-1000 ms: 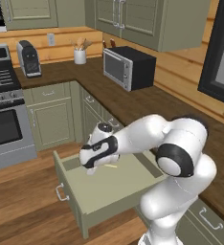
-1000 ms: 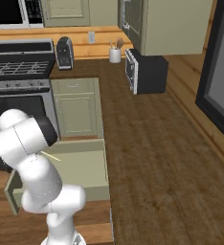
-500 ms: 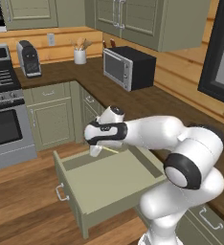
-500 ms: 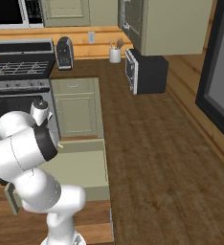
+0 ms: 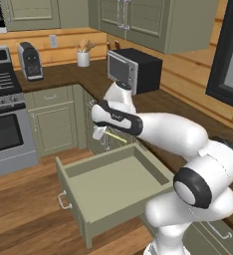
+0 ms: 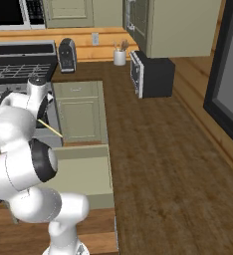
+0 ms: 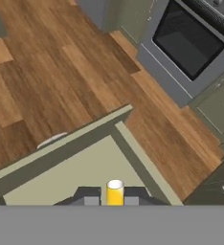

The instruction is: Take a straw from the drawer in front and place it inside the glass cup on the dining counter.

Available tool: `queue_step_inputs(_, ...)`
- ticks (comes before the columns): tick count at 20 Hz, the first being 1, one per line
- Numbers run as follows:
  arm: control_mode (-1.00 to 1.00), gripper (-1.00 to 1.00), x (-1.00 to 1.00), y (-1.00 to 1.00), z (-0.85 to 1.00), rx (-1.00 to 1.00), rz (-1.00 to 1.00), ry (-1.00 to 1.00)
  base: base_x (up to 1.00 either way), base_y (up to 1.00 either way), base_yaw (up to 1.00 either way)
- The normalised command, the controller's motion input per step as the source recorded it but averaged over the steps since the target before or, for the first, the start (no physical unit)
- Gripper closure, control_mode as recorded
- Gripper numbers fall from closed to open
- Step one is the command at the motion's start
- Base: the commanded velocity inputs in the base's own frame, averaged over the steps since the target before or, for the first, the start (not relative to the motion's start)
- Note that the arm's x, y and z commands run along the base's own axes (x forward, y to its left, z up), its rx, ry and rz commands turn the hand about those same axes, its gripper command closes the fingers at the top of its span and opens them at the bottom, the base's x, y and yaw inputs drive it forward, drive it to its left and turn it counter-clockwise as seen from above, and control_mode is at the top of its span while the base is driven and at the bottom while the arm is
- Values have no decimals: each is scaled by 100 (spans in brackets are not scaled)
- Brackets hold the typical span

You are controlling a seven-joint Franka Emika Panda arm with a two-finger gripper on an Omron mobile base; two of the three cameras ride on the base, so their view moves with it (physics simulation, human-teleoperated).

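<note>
**Straw clamped in the jaws above the open drawer**

The kitchen runs in an L of sage cabinets under dark wood tops. A stove (image 5: pixel 4 107) stands at the left of the left base view, its oven door (image 7: pixel 190 43) also showing at the top right of the hand view. On the counter behind sit a black microwave (image 5: pixel 133 69), a dark coffee machine (image 5: pixel 30 61) and a white utensil crock (image 5: pixel 82 57) holding wooden tools.

The drawer (image 5: pixel 113 187) stands pulled well out over the wood floor, with its silver bar handle (image 5: pixel 63 200) on the front panel. Its pale bottom is bare where the views show it. In the right base view the same drawer (image 6: pixel 88 172) lies just right of the robot's body.

The white arm reaches from the lower right of the left base view, up and over the drawer's far side. The gripper (image 5: pixel 99 133) hangs above the back edge of the drawer, near the corner cabinet.

The jaws are closed tight on the straw (image 5: pixel 116 136). It sticks out sideways from between the fingers, clear of the drawer and touching nothing else. In the right base view the straw (image 6: pixel 50 128) slants down and to the right from the hand, in front of the stove. In the hand view one end of the straw (image 7: pixel 115 192) shows as a short yellow stub squarely between the two dark finger tips, with the drawer's inside corner and front rim below it.
</note>
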Motion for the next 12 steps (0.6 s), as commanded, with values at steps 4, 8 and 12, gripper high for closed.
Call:
queue_step_inputs(4, -100, 100, -21, -25, 100, 5, -17, 10, 0, 0, 0)
queue_step_inputs(8, -100, 100, -38, -40, 83, 12, -16, 10, 0, 0, 0)
queue_step_inputs(12, -100, 100, -43, -41, 45, 13, -14, 6, 0, 0, 0)
